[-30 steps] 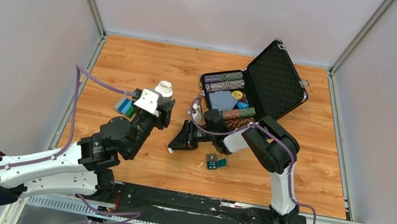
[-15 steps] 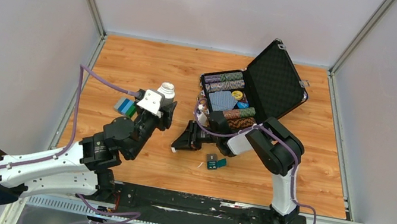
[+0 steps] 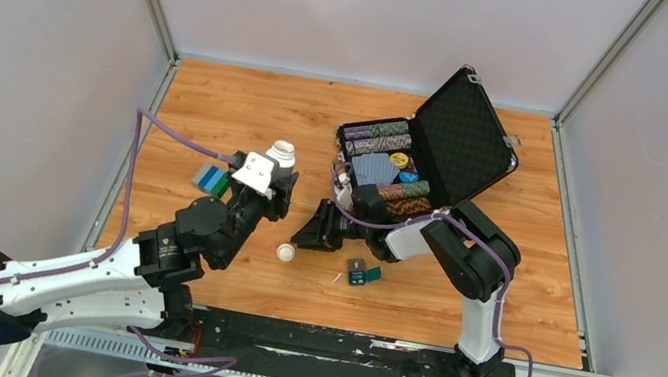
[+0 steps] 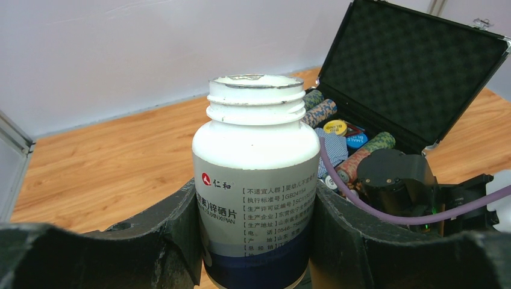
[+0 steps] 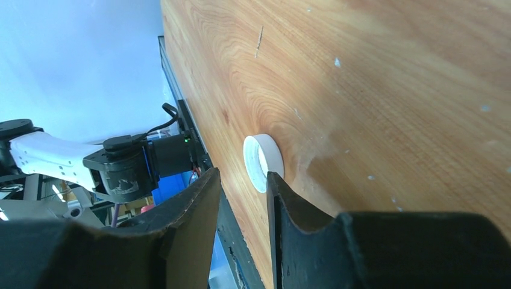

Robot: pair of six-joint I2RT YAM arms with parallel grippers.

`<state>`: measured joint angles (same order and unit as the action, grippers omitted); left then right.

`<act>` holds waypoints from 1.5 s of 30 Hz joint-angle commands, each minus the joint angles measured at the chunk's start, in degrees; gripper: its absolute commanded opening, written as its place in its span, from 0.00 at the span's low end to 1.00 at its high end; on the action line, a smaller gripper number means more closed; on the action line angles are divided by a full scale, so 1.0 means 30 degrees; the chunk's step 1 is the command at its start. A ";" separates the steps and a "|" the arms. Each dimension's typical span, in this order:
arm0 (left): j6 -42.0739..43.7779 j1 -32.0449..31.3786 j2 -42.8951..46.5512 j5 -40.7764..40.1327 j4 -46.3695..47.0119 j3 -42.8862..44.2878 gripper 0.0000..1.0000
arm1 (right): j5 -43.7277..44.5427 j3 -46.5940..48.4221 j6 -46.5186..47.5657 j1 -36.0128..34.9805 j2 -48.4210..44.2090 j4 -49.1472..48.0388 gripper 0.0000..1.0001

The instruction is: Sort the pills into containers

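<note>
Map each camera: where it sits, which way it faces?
Top external: above and behind the bases, looking down on the wooden table; left arm and right arm show.
Left wrist: faces forward between its fingers; left pincer clamps the uncapped white plastic pill bottle.
Right wrist: faces the tabletop past the open right pincer toward a round white cap.
Shared: top also sees bottle and cap.

Bottle [image 4: 256, 180]: white, upright, no cap, threaded neck bare; label w/ Chinese print, blue band at base.
Left gripper [image 4: 258, 235]: 2 black fingers [image 4: 175, 235] clamp bottle's sides.
Case [image 4: 416, 78]: black, lid up, behind-right; chips [image 4: 367, 150] in rows inside.
Right arm [image 4: 398, 180]: black link w/ purple cable [image 4: 361, 208], in front of case.
Table [image 4: 108, 156]: wood.
</note>
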<state>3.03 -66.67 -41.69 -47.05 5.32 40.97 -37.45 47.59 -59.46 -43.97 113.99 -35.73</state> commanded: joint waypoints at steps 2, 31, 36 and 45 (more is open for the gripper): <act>-0.0365 -0.0041 0.0175 -0.0078 0.0525 0.0435 0.00 | 0.0529 0.0416 0.1548 -0.0053 -0.0816 0.1065 0.35; -0.0016 -0.0041 0.2716 -0.2789 0.0218 0.0133 0.00 | 1.2421 0.7490 0.7294 -0.5971 -0.0242 1.3910 0.31; 0.0029 -0.0041 0.2995 -0.3084 0.0185 -0.0039 0.00 | 1.3857 0.8111 0.7565 -0.6488 0.0140 1.4809 0.32; 0.0299 -0.0041 0.3394 -0.3852 0.0328 -0.0207 0.00 | 1.7529 0.9827 0.8190 -0.7874 0.1048 1.7655 0.35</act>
<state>3.33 -66.67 -32.34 -56.29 4.43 40.75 7.14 73.80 -37.12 -65.45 114.48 10.98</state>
